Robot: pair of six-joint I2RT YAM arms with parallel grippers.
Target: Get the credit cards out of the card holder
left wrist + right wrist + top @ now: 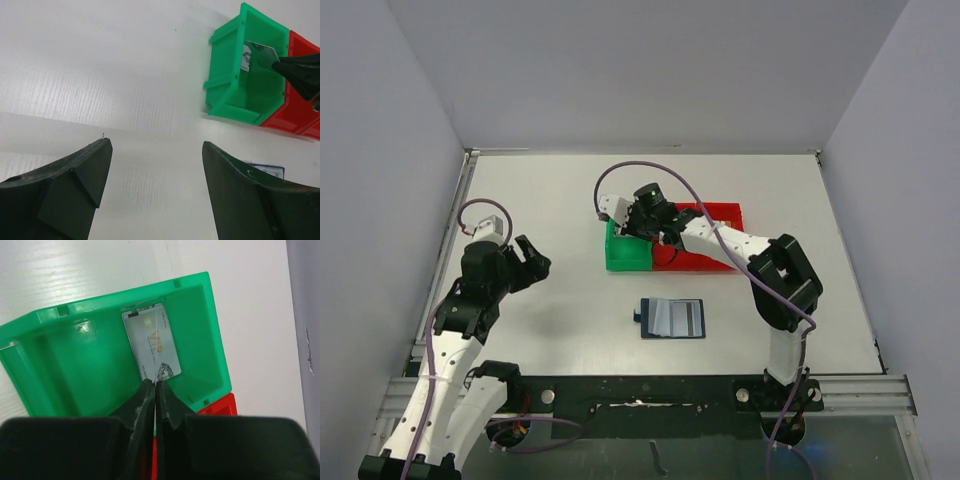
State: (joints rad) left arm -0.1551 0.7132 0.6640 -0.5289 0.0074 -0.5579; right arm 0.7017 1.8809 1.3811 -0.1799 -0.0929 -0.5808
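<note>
The card holder [672, 318] lies open on the table's middle, navy with pale pockets facing up; only a sliver of the card holder [267, 169] shows past my left finger. My right gripper [155, 383] is shut on the near edge of a silver-grey credit card [150, 342], which hangs inside the green tray [75, 365]. From the left wrist, the same card [257, 55] tilts over the green tray [235, 85], pinched by the right fingers [300, 70]. My left gripper [156, 145] hovers open over bare table at the left [530, 262], holding nothing.
A red tray [715, 240] adjoins the green tray [625, 255] on its right, behind the card holder. The right arm [760, 265] reaches across over the red tray. Grey walls enclose the table on three sides.
</note>
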